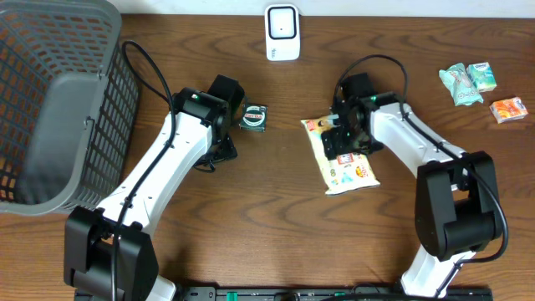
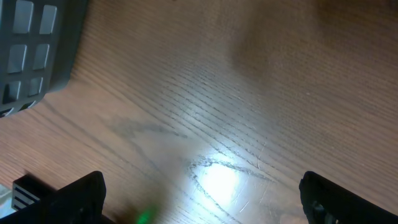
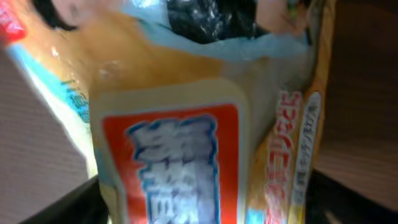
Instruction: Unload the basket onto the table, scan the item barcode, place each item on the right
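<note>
Right gripper (image 1: pixel 345 135) down on the snack packet (image 1: pixel 353 171), left gripper (image 2: pixel 205 204) empty.
Right jaws straddle the packet, which fills the wrist view; can't tell if it is actually gripped. Left jaws spread wide over bare desk (image 2: pixel 249 93), just beside a small green pack (image 1: pixel 253 117). Packet lies flat, right of desk centre. White scanner (image 1: pixel 282 32) at far edge, grey basket (image 1: pixel 50 109) in the far-left corner.
</note>
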